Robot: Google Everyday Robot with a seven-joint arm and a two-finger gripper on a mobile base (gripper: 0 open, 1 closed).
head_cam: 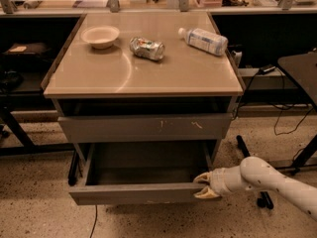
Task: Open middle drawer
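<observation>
The middle drawer [141, 193] is the plain grey front low on the cabinet. It stands pulled out towards me, and its grey box interior [146, 165] shows. My gripper [204, 186] is at the right end of that front. One pale finger sits above the front's top edge and one in front of it, so the fingers clasp the edge. My white arm [270, 180] comes in from the lower right. Above the open drawer is the taller grey front with pale scratch marks [143, 128], which is pushed further in.
On the cabinet's tan top [99, 78] are a pale bowl [100, 36], a crushed can [146, 48] and a plastic bottle [204, 40] lying on its side. Dark table legs and cables stand to the right [297, 133], and a dark shelf frame to the left [15, 128]. The floor is speckled.
</observation>
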